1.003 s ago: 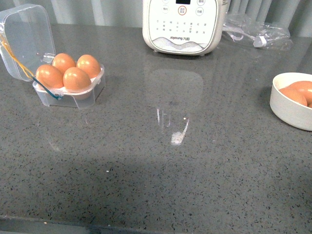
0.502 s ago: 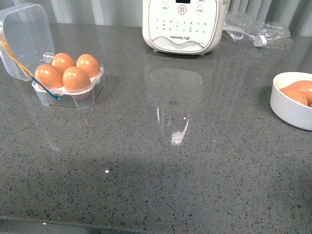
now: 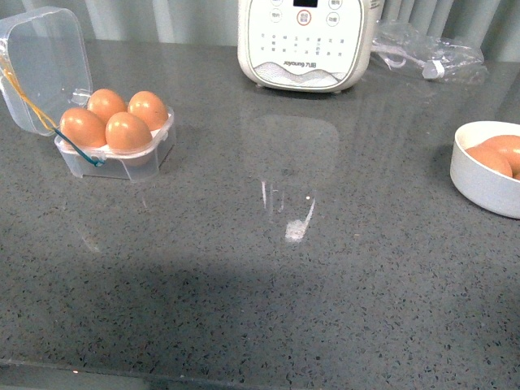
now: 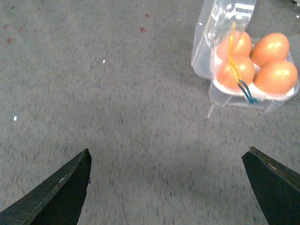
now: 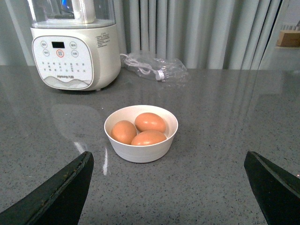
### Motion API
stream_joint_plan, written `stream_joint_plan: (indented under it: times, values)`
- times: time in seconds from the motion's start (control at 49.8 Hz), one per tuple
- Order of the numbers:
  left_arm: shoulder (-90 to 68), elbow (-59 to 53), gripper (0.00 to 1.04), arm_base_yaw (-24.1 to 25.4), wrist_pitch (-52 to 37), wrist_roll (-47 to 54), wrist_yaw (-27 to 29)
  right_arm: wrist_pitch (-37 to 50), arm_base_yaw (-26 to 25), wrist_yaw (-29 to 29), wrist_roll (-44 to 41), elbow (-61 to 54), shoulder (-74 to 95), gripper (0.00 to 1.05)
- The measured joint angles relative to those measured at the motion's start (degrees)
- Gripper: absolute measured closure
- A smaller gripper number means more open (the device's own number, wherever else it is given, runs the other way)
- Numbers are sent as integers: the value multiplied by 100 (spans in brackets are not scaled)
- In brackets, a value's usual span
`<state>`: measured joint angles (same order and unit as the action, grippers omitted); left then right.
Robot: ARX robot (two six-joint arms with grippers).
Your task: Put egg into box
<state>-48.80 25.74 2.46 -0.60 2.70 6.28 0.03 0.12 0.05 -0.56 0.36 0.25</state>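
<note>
My left pincer [image 4: 168, 151] and right pincer [image 5: 168, 153] both gape wide and carry nothing. The box [image 3: 114, 162] sits far left on the table [image 3: 325, 284], its lid [image 3: 45, 57] tilted back so eggs [image 3: 127, 130] can drop in. All four cups are filled. Three more lie in the bowl [image 3: 479, 183] at right. The white machine [image 3: 305, 49] at the far side reads "Joyoung".

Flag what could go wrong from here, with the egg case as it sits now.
All four cups of the clear egg case already hold brown eggs; another from the cream bowl would have no seat and might crack one.
The case's lid stands open with yellow and blue cords across the hinge side; the open left gripper, coming down there, might snag them and tip the case.
</note>
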Motion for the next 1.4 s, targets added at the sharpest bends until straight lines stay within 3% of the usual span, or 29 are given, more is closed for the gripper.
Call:
stream_joint_plan:
  times: [0.321, 0.562, 1.043, 1.404]
  values:
    - [-2430, 1370, 7, 444, -1163, 704, 330, 0, 0, 0, 2, 0, -2, 7]
    - [-3344, 2269, 7, 507, -1115, 863, 212, 0, 0, 2, 2, 0, -2, 7]
    - [-3849, 2756, 7, -494, -1255, 726, 275, 0, 0, 0, 2, 0, -2, 7]
    - [-3727, 2555, 7, -1727, -743, 280, 212, 0, 0, 0, 2, 0, -2, 7]
